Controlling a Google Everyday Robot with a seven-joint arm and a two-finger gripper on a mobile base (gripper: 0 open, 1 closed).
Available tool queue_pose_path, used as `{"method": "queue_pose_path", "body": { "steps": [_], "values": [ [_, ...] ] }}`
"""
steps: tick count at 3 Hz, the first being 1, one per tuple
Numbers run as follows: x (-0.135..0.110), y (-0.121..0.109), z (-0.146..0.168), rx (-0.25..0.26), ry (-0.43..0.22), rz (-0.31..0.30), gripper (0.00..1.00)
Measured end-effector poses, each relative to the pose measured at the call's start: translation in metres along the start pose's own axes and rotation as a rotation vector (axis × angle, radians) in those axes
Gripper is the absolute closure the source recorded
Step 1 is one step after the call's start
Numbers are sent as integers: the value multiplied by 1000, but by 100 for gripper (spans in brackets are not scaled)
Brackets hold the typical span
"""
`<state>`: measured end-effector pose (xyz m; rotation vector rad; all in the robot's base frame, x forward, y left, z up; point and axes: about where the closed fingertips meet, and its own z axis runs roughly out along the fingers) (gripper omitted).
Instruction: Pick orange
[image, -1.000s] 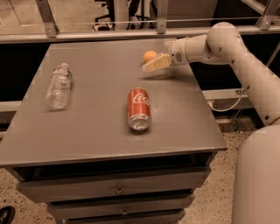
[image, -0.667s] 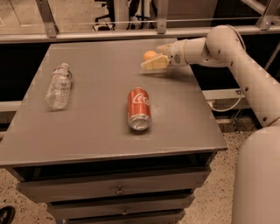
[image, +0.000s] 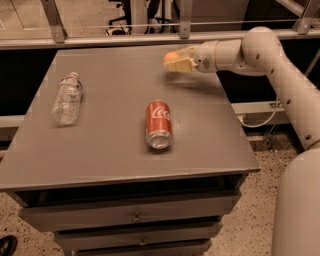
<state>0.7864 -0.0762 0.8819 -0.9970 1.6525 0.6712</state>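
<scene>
Orange (image: 170, 56) is at the tip of the end effector (image: 176, 60), whose fingers are closing around it, over the far right corner of the desk (image: 110, 150). No offset is left to be closed; only finishing the grip and an upward lift are judged to be needed.

We list the gripper (image: 176, 62) above the table's (image: 110, 160) far right corner, closing on the orange (image: 170, 56). Obstacles we record: a red can (image: 159, 124) lying at centre, a plastic bottle (image: 66, 97) lying at left, well apart. We note open tabletop between them and along the front edge.
</scene>
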Motion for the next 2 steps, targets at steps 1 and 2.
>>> {"method": "queue_pose_path", "body": {
  "steps": [1,2],
  "values": [
    [-29,13,-15,-48,-50,-34,99],
    [-52,26,-51,-107,-76,-20,100]
  ]
}}
